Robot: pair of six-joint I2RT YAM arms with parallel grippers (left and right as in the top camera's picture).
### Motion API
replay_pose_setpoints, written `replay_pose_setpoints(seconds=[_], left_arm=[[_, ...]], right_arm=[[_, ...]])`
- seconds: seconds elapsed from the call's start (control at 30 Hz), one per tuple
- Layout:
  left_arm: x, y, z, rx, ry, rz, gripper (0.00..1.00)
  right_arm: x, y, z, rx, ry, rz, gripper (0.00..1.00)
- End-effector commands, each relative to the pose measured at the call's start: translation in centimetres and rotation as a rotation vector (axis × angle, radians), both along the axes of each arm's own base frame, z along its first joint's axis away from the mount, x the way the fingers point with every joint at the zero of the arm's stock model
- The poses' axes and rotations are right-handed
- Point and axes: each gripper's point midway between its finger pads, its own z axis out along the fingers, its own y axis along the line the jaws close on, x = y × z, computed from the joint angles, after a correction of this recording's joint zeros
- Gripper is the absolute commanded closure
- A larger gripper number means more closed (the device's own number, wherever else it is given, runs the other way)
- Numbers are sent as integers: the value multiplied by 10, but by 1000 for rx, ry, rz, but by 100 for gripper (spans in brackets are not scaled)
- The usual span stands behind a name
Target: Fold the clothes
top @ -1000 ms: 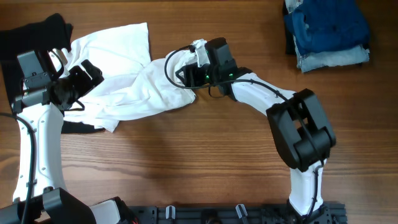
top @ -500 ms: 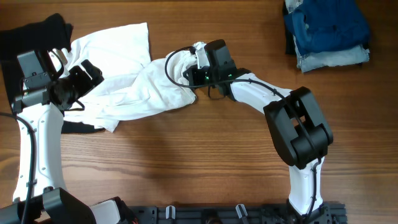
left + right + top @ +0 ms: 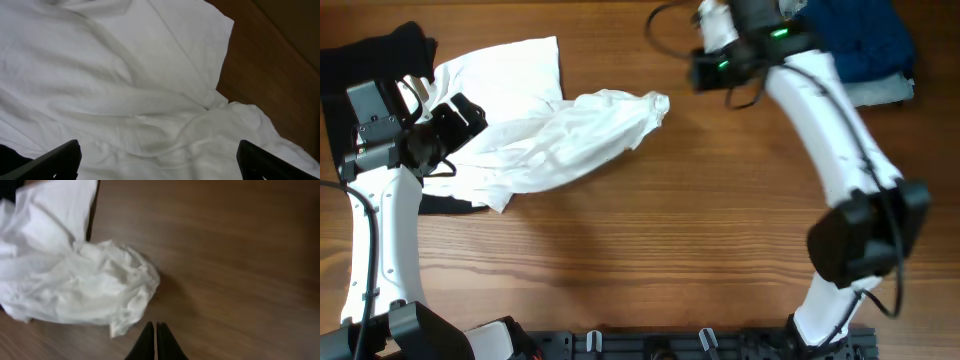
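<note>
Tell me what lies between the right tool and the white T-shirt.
Only bare wooden table separates the right tool from the white T-shirt, seen in the right wrist view.
</note>
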Motion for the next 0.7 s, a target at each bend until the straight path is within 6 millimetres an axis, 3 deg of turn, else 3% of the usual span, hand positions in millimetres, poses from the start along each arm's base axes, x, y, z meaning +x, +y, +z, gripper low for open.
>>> replay_pose_setpoints(seconds=[0.0,0.1,0.17,0.2,0.23,0.27,0.33,0.43,0.53,0.67], left_arm=[[3,-4,2,-11,-10,-15,0],[3,-4,1,-12,-7,-15,0],[3,-6,2,-11,-8,-19,0],[4,-6,2,-10,-12,-19,0],[5,-5,3,-6,-15,-22,1],[6,-4,4,8,-23,-36,2],[9,0,7,16,-42,-29,2],[8,7,8,17,-46,-12,0],[5,12,7,15,-39,2,0],[4,15,6,23,-32,13,0]], right_arm=[[15,-60,16,-41,-30,-118,96],[17,-88,6,-21,12,-167,96],[12,-79,4,60,34,-84,96],[9,-73,3,82,39,-46,87],[8,-68,0,91,51,-32,71],[6,-58,-6,91,69,-13,48],[3,-40,-16,89,92,21,29],[1,-7,-41,84,141,78,13],[-2,15,-73,55,212,79,9],[-9,34,-119,-8,291,113,12]])
